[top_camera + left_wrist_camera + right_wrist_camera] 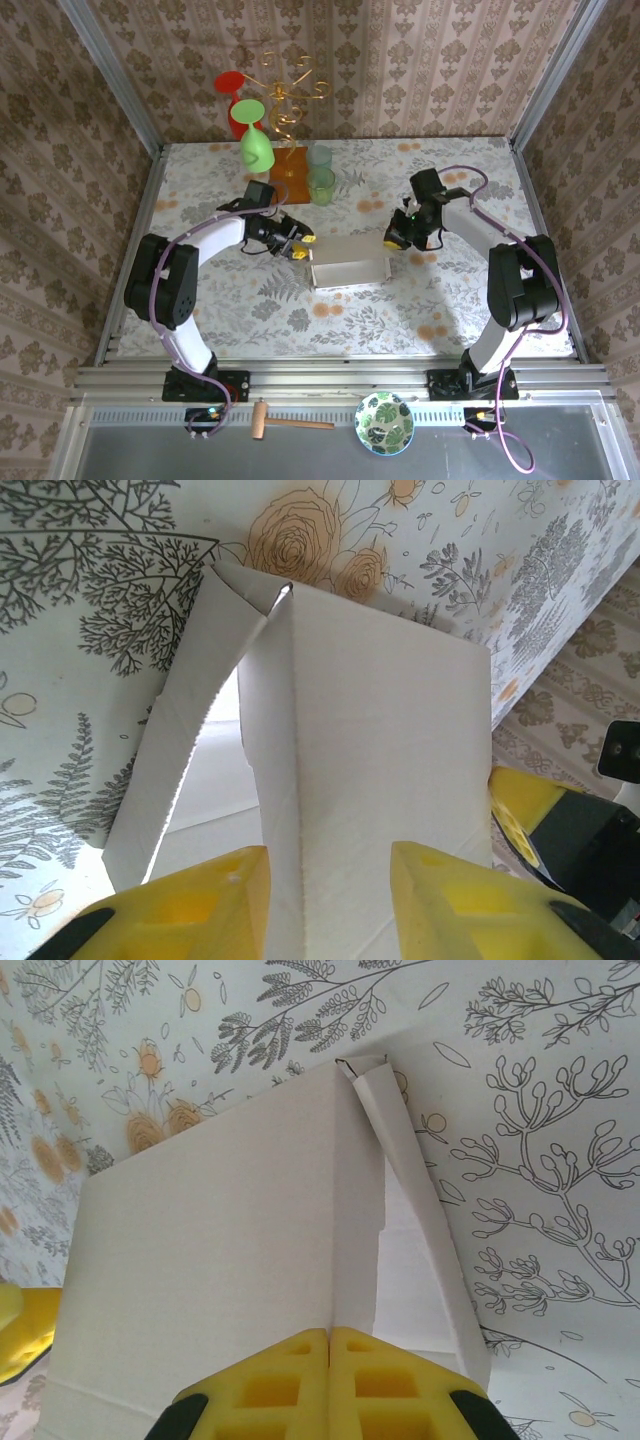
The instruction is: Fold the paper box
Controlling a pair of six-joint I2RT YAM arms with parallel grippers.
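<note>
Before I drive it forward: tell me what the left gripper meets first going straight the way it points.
The paper box: its pale panel lies right ahead of the left gripper; contact looks near, depth unclear.

Beige damask-patterned wallpaper walls (420,60) on three sides, with silver metal corner posts (108,72). White floral-printed surface (250,310), evenly lit.

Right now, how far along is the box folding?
Done: the box already stands as a raised shell with creased walls. In hand: the left fingers stand open at one end, and the right fingers are shut at the other end's crease; whether they pinch card I cannot tell. Left: the left end flap and right end flap lean outward with gaps, so both probably need tucking.
</note>
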